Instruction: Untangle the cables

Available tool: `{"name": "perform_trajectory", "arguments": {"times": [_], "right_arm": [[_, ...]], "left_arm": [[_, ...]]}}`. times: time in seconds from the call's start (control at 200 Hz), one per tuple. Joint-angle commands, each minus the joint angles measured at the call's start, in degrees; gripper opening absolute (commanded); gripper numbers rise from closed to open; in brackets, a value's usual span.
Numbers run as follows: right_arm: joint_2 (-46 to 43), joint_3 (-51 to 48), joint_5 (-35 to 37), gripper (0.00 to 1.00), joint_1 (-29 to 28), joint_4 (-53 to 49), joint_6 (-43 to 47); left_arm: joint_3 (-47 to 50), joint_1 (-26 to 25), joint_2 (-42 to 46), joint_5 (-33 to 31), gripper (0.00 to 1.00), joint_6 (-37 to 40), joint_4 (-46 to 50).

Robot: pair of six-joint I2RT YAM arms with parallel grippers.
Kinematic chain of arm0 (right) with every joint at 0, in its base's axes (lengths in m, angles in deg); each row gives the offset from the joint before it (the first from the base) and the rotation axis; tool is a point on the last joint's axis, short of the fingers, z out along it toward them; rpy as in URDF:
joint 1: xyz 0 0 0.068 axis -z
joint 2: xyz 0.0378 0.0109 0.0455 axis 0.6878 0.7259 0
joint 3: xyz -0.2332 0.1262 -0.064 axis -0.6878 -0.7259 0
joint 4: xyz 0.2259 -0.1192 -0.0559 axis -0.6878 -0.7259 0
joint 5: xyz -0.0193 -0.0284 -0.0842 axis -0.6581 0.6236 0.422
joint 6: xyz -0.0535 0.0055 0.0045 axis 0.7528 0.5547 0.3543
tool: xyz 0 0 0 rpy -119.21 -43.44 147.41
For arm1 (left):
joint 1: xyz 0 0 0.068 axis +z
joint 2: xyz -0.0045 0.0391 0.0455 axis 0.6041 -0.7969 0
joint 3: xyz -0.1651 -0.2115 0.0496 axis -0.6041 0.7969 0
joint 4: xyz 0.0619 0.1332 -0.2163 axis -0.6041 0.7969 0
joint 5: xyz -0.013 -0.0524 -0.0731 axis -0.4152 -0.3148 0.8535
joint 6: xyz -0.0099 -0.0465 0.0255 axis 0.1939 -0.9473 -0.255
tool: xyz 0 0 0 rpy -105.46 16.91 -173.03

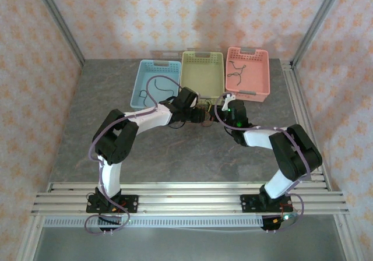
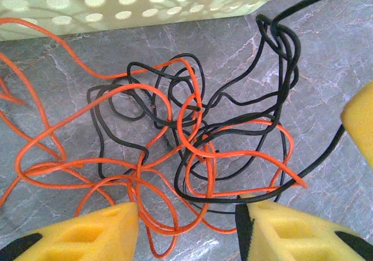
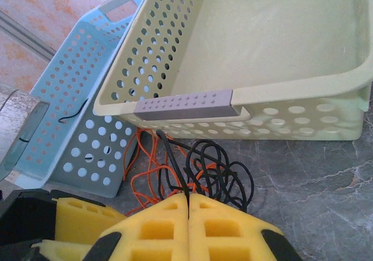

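Cables (image 2: 192, 138) lie knotted on desk (image 3: 315, 185) at 6 o'clock of green basket (image 3: 291, 118); right claw (image 3: 187, 200) pinches black cable (image 3: 172, 162), left claw (image 2: 186, 211) half-wide over knot, so best pin orange loops and pull black slowly.

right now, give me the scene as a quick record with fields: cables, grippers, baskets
cables: orange and black cables knotted together on the table, just in front of the green basket
left gripper: left gripper open, over the knot
right gripper: right gripper shut on a black cable that leads out of the knot
blue basket: blue basket holds a black strand
pink basket: pink basket holds a dark strand
status: not yet untangled
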Motion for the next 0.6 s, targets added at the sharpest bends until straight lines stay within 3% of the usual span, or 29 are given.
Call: {"name": "perform_trajectory", "arguments": {"times": [0.0, 0.115, 0.596], "right_arm": [[-0.5, 0.5, -0.2, 0.0, -0.4, 1.9, -0.4], [-0.4, 0.6, -0.2, 0.0, -0.4, 1.8, -0.3], [-0.3, 0.8, -0.3, 0.0, -0.5, 1.7, -0.3]], "left_arm": [[2.5, -0.6, 4.3, 0.0, 0.49, 1.4, -1.8], [7.4, -0.7, 8.7, -0.1, 0.54, 1.1, -7.5], [1.1, -0.8, 3.8, 1.8, 0.54, 1.8, -1.7]]}}
